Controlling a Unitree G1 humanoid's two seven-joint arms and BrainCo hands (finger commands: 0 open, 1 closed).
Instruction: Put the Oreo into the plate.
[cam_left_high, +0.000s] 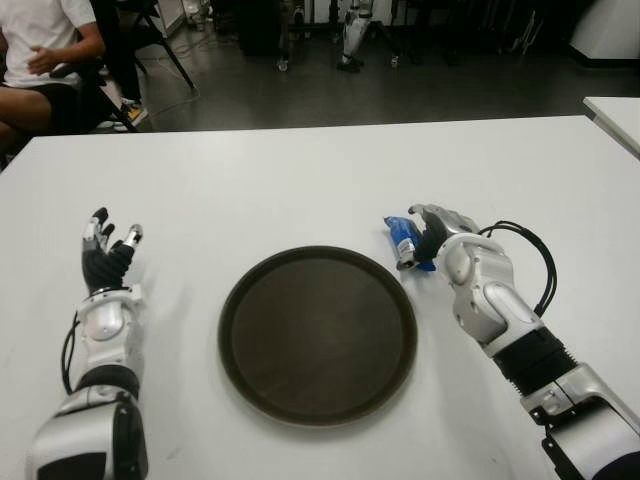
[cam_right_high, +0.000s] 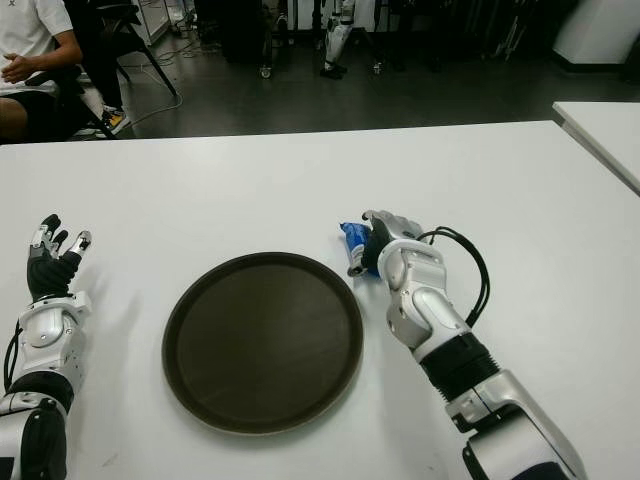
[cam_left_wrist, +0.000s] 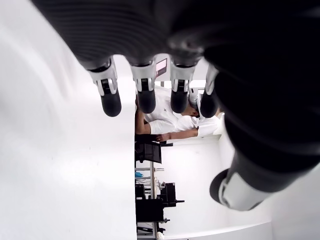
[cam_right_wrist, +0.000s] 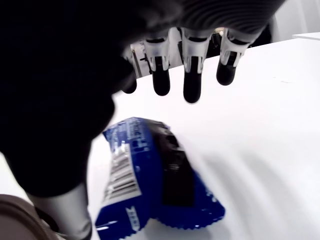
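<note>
Even overhead light leaves the white table (cam_left_high: 300, 180) bright with soft, faint shadows, while the wrist views look washed out and the near fingers (cam_right_wrist: 192, 85) perhaps slightly blurred.

I see the table (cam_left_high: 300, 170) as smooth, matt white laminate. The plate (cam_left_high: 318, 335) looks like dark brown plastic with a dull sheen. The Oreo (cam_right_wrist: 150, 180) pack is glossy, crinkled blue foil-like wrap. My right hand (cam_left_high: 432, 232) and left hand (cam_left_high: 108, 255) show silvery metallic-looking shells and matt black ribbed rubbery fingers (cam_right_wrist: 192, 82).
</note>
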